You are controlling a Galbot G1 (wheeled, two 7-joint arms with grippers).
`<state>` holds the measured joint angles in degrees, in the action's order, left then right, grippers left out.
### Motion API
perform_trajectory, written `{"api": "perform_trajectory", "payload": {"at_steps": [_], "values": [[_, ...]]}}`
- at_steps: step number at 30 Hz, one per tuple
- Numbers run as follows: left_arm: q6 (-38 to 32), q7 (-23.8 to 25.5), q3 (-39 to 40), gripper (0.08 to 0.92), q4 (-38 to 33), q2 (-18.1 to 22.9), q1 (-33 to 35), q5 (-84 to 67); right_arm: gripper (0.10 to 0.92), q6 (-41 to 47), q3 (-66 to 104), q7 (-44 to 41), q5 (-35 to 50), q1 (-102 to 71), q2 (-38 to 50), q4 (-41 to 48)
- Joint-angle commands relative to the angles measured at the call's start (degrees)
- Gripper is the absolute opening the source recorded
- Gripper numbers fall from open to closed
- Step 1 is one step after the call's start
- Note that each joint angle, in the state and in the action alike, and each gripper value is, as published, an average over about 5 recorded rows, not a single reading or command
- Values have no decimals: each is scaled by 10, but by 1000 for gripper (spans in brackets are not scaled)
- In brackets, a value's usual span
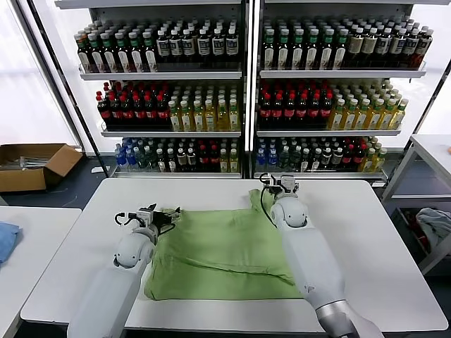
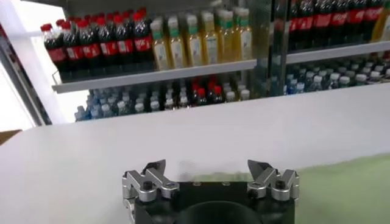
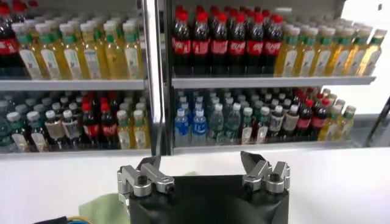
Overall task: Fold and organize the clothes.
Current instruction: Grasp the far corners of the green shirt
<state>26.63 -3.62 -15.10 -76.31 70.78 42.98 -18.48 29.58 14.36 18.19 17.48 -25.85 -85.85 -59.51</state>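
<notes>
The light green polo shirt (image 1: 225,253) lies partly folded on the white table (image 1: 380,232); its collar, buttons and chest print are hidden. My left gripper (image 1: 151,215) is open and empty at the shirt's far left corner. In the left wrist view the left gripper (image 2: 210,170) has its jaws spread, with green cloth (image 2: 347,182) beside it. My right gripper (image 1: 282,184) is open and empty at the shirt's far right corner, over a raised bit of fabric. In the right wrist view the right gripper (image 3: 201,167) also has spread jaws, and a bit of green cloth (image 3: 100,207) shows below it.
Shelves of bottles (image 1: 239,98) stand behind the table. A cardboard box (image 1: 32,165) sits on the floor at far left. A blue cloth (image 1: 5,239) lies on a side table at left. A pale bluish-grey cloth (image 1: 437,225) lies low at right.
</notes>
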Motion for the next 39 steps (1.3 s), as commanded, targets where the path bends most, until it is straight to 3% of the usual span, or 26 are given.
{"api": "perform_trajectory", "payload": {"at_steps": [1, 14, 19, 29, 39], "values": [[1, 2, 1, 823, 47, 1, -22, -3, 823, -6, -1, -10, -7, 28, -14, 69], [11, 5, 1, 823, 71, 5, -21, -6, 823, -14, 5, -18, -9, 29, -18, 99], [30, 4, 2, 740, 74, 5, -17, -7, 802, -5, 4, -17, -5, 24, -14, 95], [46, 5, -2, 455, 62, 8, -1, -7, 527, 3, 3, -14, -6, 1, -4, 70], [44, 11, -10, 169, -24, -1, 37, -12, 241, 16, -1, -7, -8, -22, 6, 26]]}}
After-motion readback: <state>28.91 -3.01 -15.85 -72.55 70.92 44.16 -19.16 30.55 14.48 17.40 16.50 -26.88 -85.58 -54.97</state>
